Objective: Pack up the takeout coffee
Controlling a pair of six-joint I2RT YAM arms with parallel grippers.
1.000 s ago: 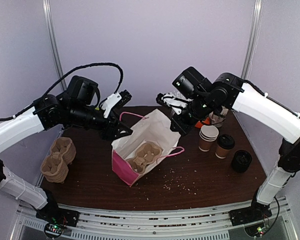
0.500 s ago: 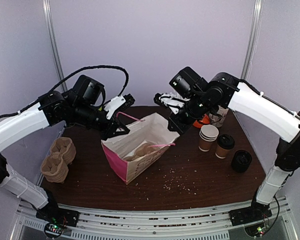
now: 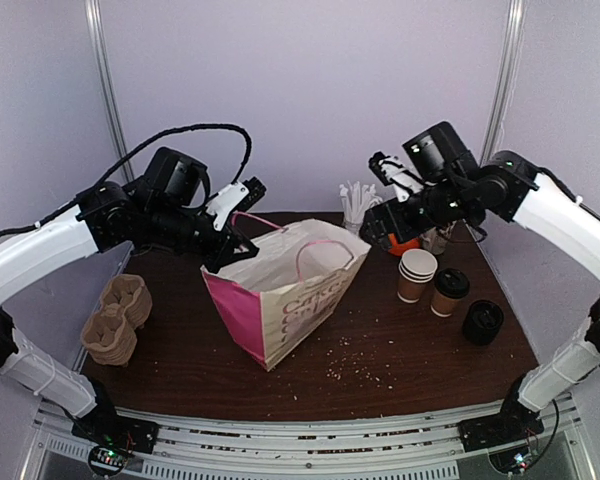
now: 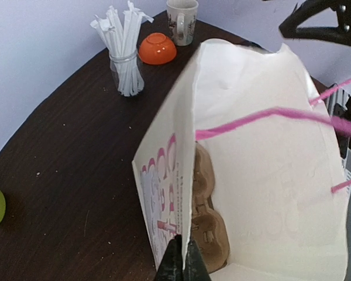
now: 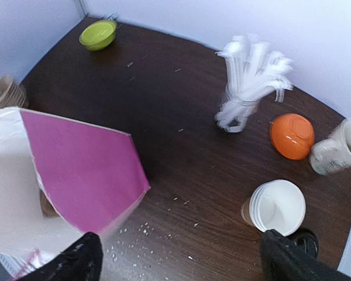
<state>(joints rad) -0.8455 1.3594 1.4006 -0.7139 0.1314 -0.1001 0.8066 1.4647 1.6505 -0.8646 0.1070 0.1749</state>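
We open on the left gripper (image 4: pixel 184 260), and its fingers are pressed tight together on the near rim of the paper bag (image 3: pixel 300 290), the thin white edge pinched flat between them. That's a firm nip on the bag and on nothing else.

Over to the right gripper (image 5: pixel 181 260): fingers spread wide, one at each bottom corner of its wrist view, with only bare table (image 5: pixel 181 152) between them. It holds nothing and touches nothing, hanging high to the right of the bag and behind it.

Inside the bag we can see the brown pulp cup carrier (image 4: pixel 207 228) lying against the bag's floor. The takeout coffee (image 3: pixel 450 292), black lid on, stands on the table well to the right of the bag, just beside a stack of lidless paper cups (image 3: pixel 417 275). More carriers (image 3: pixel 118 320) sit stacked to the left of the bag.

And what a change from a second ago! Then the bag lay tipped over, mouth towards us, the carrier in plain sight, and the right gripper was clamped at the bag's far rim while the left stood half open at the near one. Since then the left has snapped shut, the right has let go and swung clear, and the bag has come up onto its base, tilted, with a pink handle (image 3: pixel 315 255) arching over the mouth.
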